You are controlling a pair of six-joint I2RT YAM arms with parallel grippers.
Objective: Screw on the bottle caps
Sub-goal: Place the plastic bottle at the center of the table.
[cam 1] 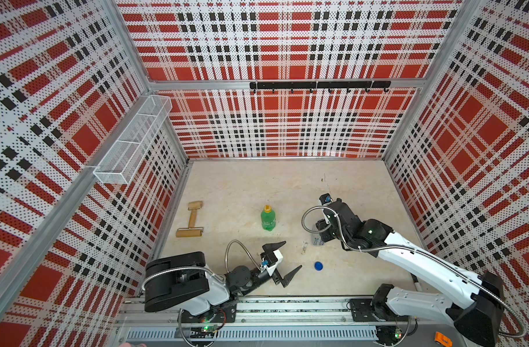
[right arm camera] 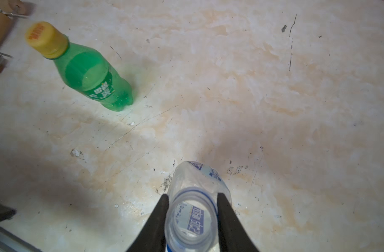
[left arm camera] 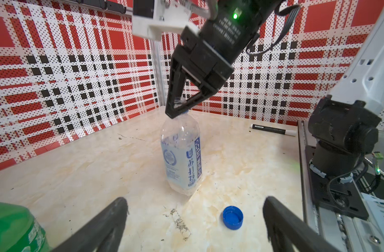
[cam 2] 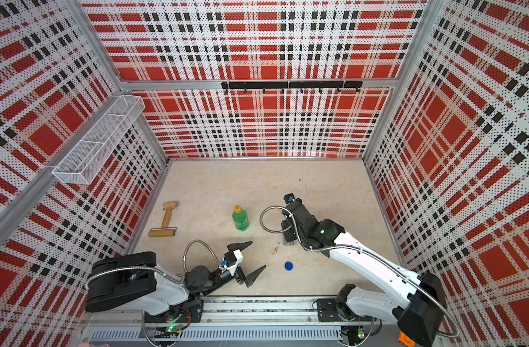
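Note:
The clear bottle [left arm camera: 182, 152] stands uncapped on the table, and my right gripper [right arm camera: 193, 196] is shut on its open neck from above. The bottle also shows under the right arm in both top views [cam 1: 316, 238] [cam 2: 288, 238]. The blue cap [cam 1: 318, 266] [cam 2: 288, 265] [left arm camera: 232, 217] lies open side up on the table. It is just right of my left gripper [cam 1: 292, 254] [left arm camera: 194, 200], which is open wide, holds nothing and does not touch it. The green bottle [cam 1: 268, 219] [right arm camera: 93, 80] stands upright at mid-table with the yellow cap [cam 1: 267, 208] [right arm camera: 46, 39] on its neck.
A wooden roller [cam 1: 191, 220] lies at the left of the table. A black marker [left arm camera: 273, 129] lies near the right arm's base. A white wire basket [cam 1: 134, 141] hangs on the left wall and a black hook rail [cam 1: 320, 85] on the back wall.

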